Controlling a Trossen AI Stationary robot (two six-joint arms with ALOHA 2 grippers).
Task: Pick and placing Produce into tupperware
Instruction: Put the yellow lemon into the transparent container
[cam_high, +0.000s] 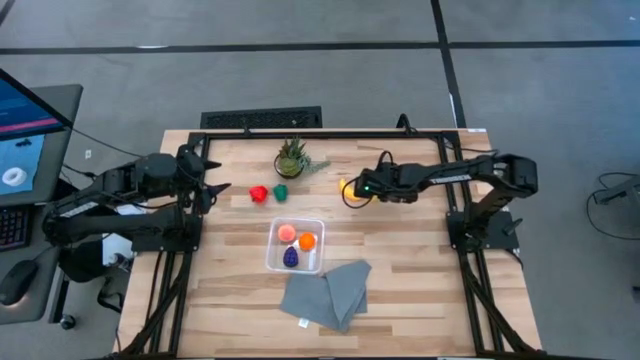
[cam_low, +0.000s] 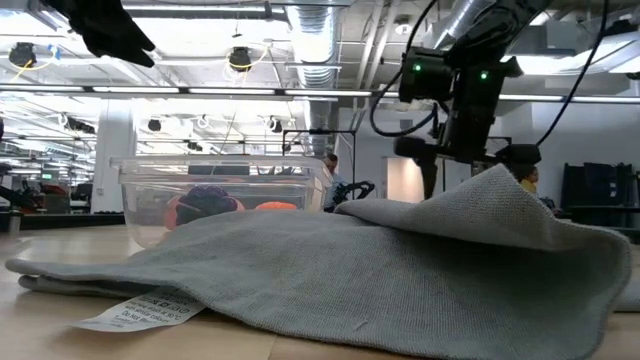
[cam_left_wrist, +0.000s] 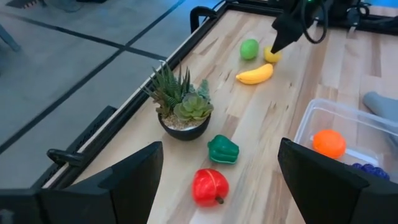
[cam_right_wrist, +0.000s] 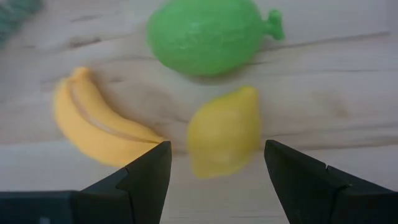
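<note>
1. hovering right gripper (cam_right_wrist: 211, 168), fingers apart and empty, sits just above the lemon (cam_right_wrist: 225, 130); lemon lies between the open fingers, its long axis running away from the wrist.
2. banana (cam_right_wrist: 93, 134) just beside it, green fruit (cam_right_wrist: 208, 34) beyond.
3. right arm is far nearer; left gripper (cam_left_wrist: 217, 180) waits open by the red fruit (cam_left_wrist: 209, 186).
4. container (cam_high: 295, 245) holds three pieces.
5. cloth tag (cam_low: 140, 310): print unreadable.

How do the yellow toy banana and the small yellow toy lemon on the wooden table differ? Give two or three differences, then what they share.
The yellow toy banana is long and curved; the small yellow toy lemon is short and rounded with a pointed tip. The banana is a deeper orange-yellow; the lemon is paler. The lemon lies between the right gripper's open fingers; the banana lies to one side. Both rest on the table outside the container.
</note>
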